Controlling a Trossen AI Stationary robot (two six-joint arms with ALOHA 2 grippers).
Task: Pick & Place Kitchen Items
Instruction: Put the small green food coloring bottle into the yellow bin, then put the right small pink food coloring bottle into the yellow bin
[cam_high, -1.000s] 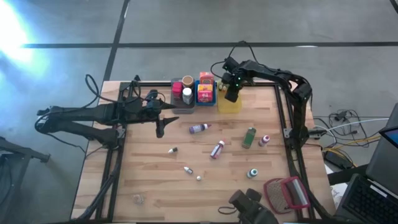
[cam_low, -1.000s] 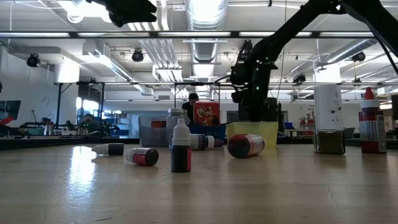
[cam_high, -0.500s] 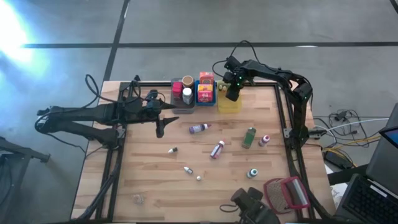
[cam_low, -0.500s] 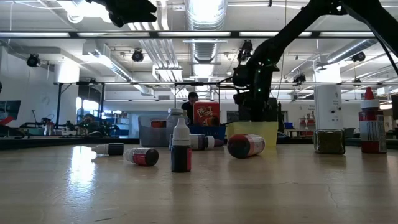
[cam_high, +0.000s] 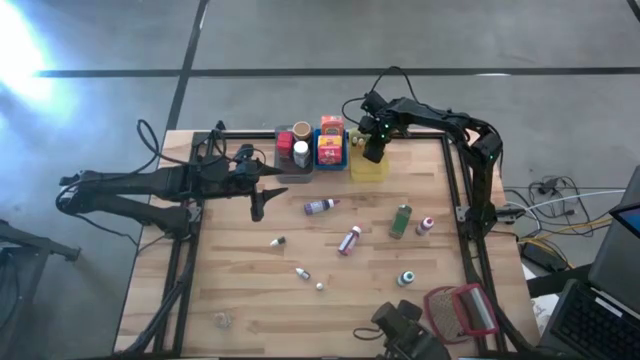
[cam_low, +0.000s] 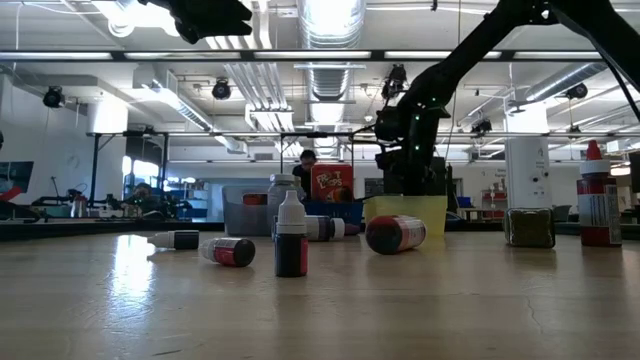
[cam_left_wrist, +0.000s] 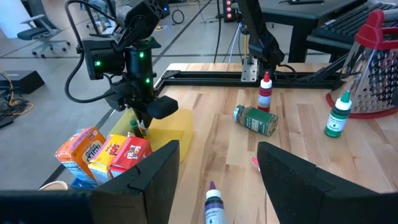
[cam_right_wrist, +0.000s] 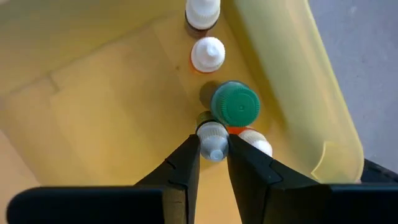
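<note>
Kitchen items are partly sorted: several small bottles stand inside the yellow rectangular plastic bin (cam_high: 368, 163), and the rest lie on the wooden tabletop (cam_high: 240, 290) nearer the camera side of that bin.

Right end effector (cam_right_wrist: 212, 152): positioned inside the yellow bin, fingers narrowly parted around a small white-capped bottle (cam_right_wrist: 212, 138) and touching its cap on both sides. I judge it gripped, at the point of release. Just beside this bottle stand a green-capped bottle (cam_right_wrist: 235, 106) and two more white-capped ones.

Left end effector (cam_high: 258, 207): hanging above the tabletop, well apart from the yellow bin on the side of the grey and blue bins, fingers half spread and holding nothing. This arm waits.

Items outstanding on the tabletop, all away from the yellow bin: a purple-capped bottle lying on its side (cam_high: 320, 206), a red-capped bottle (cam_high: 349, 240), a dark green jar on its side (cam_high: 401, 220), a teal-capped bottle (cam_high: 406, 278), and some tiny bottles further off.

Step in hand, as assessed: placing the white-capped bottle in the yellow bin.

Next move calls for spreading the fingers fully, then lifting straight up out of the bin, without tipping the crowded neighbouring bottles, before reaching for the green jar or another near item.
</note>
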